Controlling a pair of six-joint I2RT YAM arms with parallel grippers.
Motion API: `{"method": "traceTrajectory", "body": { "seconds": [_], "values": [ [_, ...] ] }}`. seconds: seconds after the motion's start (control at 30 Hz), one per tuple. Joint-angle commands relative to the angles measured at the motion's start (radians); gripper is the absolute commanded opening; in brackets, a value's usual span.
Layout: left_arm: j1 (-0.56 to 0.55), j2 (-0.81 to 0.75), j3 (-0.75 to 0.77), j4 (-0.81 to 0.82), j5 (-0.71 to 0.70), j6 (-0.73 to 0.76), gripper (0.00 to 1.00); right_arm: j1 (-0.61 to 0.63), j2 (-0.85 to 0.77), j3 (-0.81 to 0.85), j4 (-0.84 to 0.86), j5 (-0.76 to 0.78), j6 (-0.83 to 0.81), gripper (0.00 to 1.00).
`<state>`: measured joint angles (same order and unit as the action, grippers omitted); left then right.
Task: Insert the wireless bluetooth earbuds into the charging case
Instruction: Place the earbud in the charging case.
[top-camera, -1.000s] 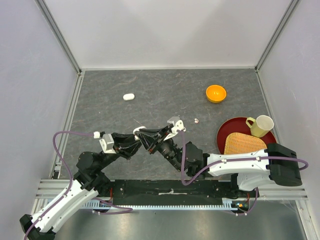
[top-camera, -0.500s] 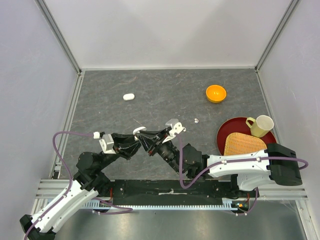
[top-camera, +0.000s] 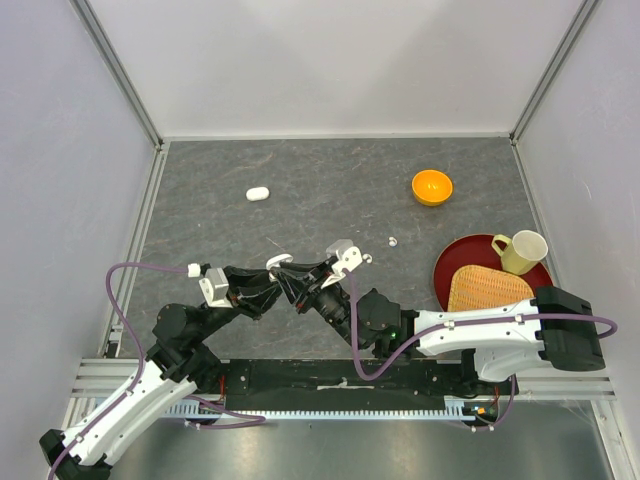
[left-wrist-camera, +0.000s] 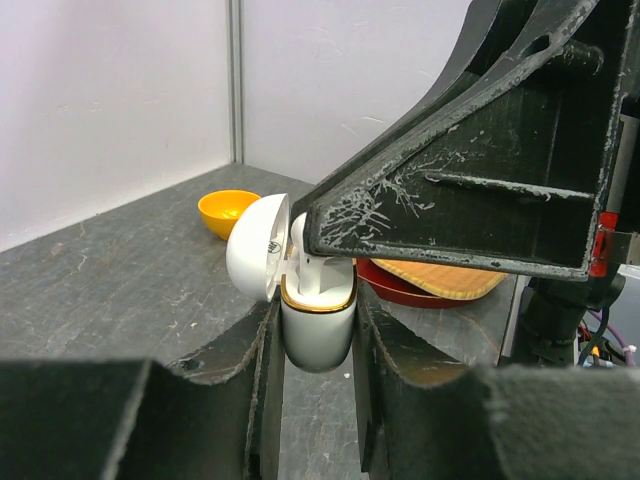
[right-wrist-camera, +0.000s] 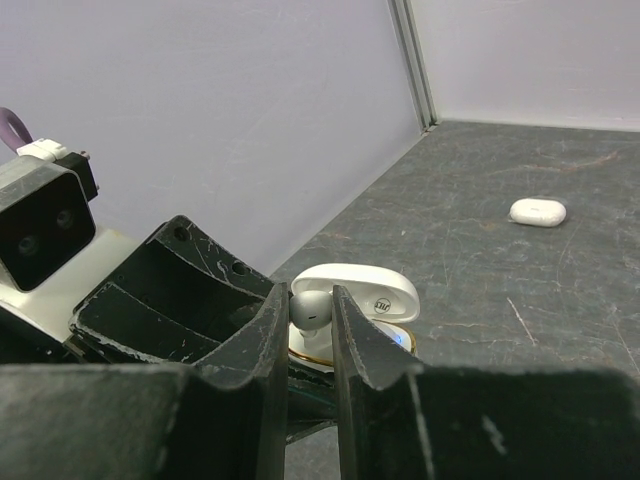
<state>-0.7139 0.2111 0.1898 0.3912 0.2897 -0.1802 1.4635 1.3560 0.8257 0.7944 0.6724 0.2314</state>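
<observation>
My left gripper (left-wrist-camera: 318, 345) is shut on the body of an open white charging case (left-wrist-camera: 318, 325) with a gold rim and holds it upright, its lid (left-wrist-camera: 256, 248) swung back. My right gripper (right-wrist-camera: 310, 312) is shut on a white earbud (right-wrist-camera: 311, 306) and holds it stem-down in the mouth of the case (right-wrist-camera: 372, 296). In the top view the two grippers meet at mid table, left (top-camera: 282, 271) and right (top-camera: 304, 281). Two loose earbuds lie on the table to their right. A second, closed case (top-camera: 258, 194) lies at the far left.
An orange bowl (top-camera: 432, 186) stands at the far right. A red plate (top-camera: 445, 270) at the right edge carries a woven tray (top-camera: 487, 288) and a pale yellow mug (top-camera: 520, 251). Walls enclose the grey table on three sides.
My right gripper has shifted slightly left and nearer with the earbud, closing on the case. The left arm has held still.
</observation>
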Motion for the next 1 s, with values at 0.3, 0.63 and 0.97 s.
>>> {"method": "traceTrajectory", "body": {
  "seconds": [0.3, 0.63, 0.97],
  "values": [
    [0.002, -0.010, 0.028, 0.040, -0.040, 0.004, 0.02, 0.011, -0.026, 0.029, -0.052, 0.023, 0.005, 0.32],
    [0.002, -0.007, 0.025, 0.032, -0.026, 0.004, 0.02, 0.011, -0.034, 0.024, -0.023, 0.021, 0.005, 0.39],
    [0.002, -0.006, 0.027, 0.014, -0.017, 0.004, 0.02, 0.011, -0.063, -0.017, 0.101, 0.010, 0.002, 0.62]
  ]
}}
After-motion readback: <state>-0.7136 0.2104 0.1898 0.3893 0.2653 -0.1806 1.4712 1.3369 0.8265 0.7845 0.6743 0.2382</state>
